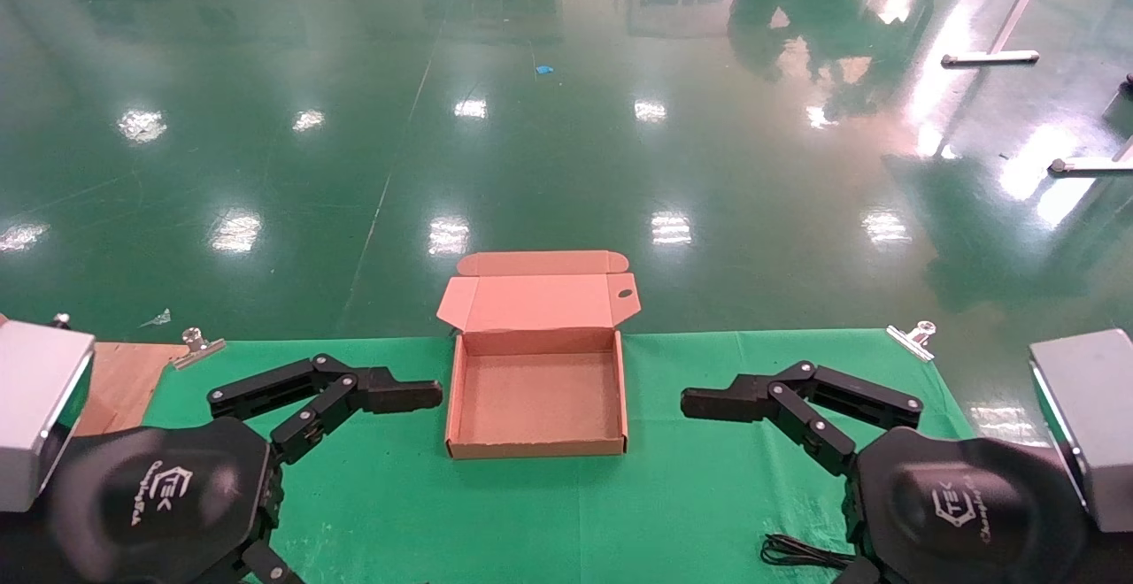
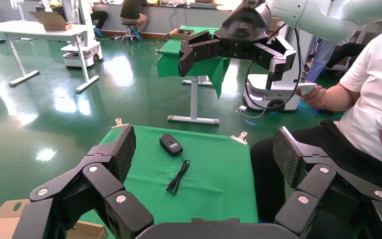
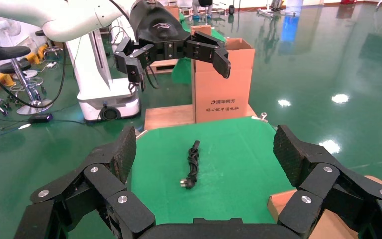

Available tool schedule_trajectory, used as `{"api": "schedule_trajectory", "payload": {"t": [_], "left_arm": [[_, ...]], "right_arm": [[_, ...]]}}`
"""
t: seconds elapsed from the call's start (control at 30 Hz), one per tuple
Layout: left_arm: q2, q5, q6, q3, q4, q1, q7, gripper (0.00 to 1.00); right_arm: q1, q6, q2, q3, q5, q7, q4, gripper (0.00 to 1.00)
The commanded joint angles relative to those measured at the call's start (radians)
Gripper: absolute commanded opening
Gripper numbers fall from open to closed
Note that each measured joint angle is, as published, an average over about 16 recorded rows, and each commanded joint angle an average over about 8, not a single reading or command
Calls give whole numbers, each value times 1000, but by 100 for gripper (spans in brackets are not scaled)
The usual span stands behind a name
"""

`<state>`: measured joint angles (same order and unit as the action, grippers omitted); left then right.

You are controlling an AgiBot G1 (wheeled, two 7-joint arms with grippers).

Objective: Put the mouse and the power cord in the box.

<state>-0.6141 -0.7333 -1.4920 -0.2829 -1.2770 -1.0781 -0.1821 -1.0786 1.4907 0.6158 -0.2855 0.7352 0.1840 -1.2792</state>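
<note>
Left gripper (image 1: 372,394): fingers wide apart, holding nothing, hovering over the desk (image 1: 531,504) just beside the box's left wall. Right gripper (image 1: 752,398): likewise spread and empty, mirrored off the box's right wall.

Mouse (image 2: 170,144): black, resting on the green cloth toward the desk's right edge, its thin cable (image 2: 178,177) bunched beside it; untouched. Partly hidden under the right arm in the head view, where only cable loops show.

Cord (image 3: 193,165): black bundle with pronged plug, lying toward the desk's left edge; untouched.

Box (image 1: 536,451): brown cardboard, at the desk's far edge, centre; lid hinged back and open, interior bare.

Progress, judged: nothing packed; both items remain to be picked and placed.

Writing: "TEK" logo on each gripper housing, smaller script beside it unreadable. Tall carton (image 3: 224,82) beyond the desk's left edge carries printed Chinese characters, too small to read.
</note>
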Motion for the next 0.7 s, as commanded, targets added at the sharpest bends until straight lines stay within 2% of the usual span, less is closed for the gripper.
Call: {"api": "schedule_trajectory", "payload": {"t": [0.03, 0.27, 0.37, 0.47, 0.7], "left_arm": [[0, 0, 0, 0, 0, 0, 0, 100], [1, -6, -2, -3, 0, 1, 0, 100], [5, -35, -9, -18, 4, -4, -4, 100], [13, -89, -23, -42, 17, -18, -4, 100], [6, -264, -65, -121, 129, -83, 47, 100]], "right_arm": [[0, 0, 0, 0, 0, 0, 0, 100], [0, 2, 0, -3, 6, -2, 0, 100], [-10, 5, -3, -18, 49, -10, -4, 100], [-36, 8, -6, -51, 141, -22, -14, 100], [-149, 23, 20, -165, 436, -29, -31, 100]]}}
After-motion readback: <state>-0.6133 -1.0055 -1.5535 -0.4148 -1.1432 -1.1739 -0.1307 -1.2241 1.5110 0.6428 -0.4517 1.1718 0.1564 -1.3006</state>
